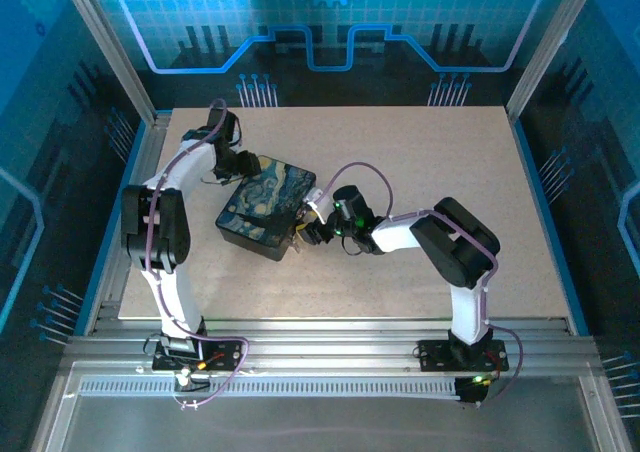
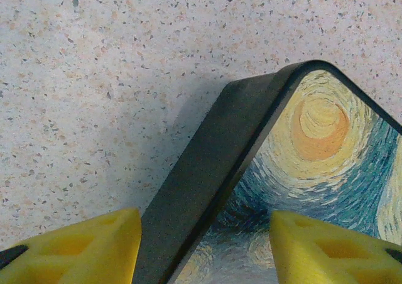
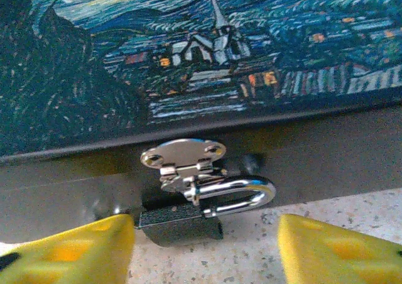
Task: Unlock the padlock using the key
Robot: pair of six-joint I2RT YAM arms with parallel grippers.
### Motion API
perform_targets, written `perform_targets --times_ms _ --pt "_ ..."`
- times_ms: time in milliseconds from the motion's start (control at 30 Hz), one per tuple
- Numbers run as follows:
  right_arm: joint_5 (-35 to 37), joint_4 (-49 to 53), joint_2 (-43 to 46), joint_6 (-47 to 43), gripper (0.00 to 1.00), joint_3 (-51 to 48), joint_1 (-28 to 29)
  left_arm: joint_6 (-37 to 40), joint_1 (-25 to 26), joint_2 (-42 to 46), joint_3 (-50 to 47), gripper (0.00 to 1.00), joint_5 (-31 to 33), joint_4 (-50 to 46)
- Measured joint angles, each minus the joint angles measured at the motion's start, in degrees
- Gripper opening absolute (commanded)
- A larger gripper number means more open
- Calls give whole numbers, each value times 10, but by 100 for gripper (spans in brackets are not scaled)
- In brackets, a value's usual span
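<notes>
Dark, pebbled metal forms the body of the padlock (image 3: 179, 226), a small blocky thing turned on its side. It sits straight ahead of the right gripper (image 3: 204, 259), between its spread jaws and nearer the left one. Its shackle (image 3: 242, 193) is a thin, mirror-bright loop running sideways toward the right-hand jaw, and it is threaded through a polished silver hasp (image 3: 182, 155). The hasp is an oval plate with two small screw heads, fixed just above the lock on the box's front wall. The box (image 3: 188, 58) is matte dark grey along its sides. Its lid carries a glossy painted print of swirling blue strokes, a church spire and little lit houses. The lock body hangs above the table (image 3: 251, 252), a pale, speckled, stone-like board. The right gripper's blunt yellow plastic fingers (image 3: 69, 249) stand wide apart and hold nothing; the left one is just beside the lock body, and I cannot tell whether it touches. Across the box, the left gripper (image 2: 204, 259) is also spread open, straddling a rounded corner edge. One of its yellow wedges sits outside the dark wall, and the other sits over the lid, where an orange-yellow swirl curls just ahead of it.
</notes>
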State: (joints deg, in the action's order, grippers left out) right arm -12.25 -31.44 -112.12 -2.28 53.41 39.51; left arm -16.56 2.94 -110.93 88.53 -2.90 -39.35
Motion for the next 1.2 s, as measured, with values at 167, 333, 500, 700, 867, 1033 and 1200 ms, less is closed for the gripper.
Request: perform_targets --times_ms 167,333,500,700,867,1033,1200 --pt "-23 18 0 -14 77 1 -10 0 -2 0 0 57 0 2" --pt "-30 49 -3 -21 76 19 -9 0 -4 0 0 57 -3 2" --pt "-30 84 -30 -27 75 75 -8 0 -5 0 0 57 -7 2" --pt "-32 120 -46 -37 75 107 -5 2 -6 0 0 57 -9 2" --pt "-45 150 -47 -51 76 111 -5 2 -9 0 0 57 -11 2" --pt "-47 193 -67 -62 74 151 -3 2 -11 -4 3 56 -15 3" --pt "-45 230 -81 -73 64 185 -2 6 -15 -8 2 56 -17 7"
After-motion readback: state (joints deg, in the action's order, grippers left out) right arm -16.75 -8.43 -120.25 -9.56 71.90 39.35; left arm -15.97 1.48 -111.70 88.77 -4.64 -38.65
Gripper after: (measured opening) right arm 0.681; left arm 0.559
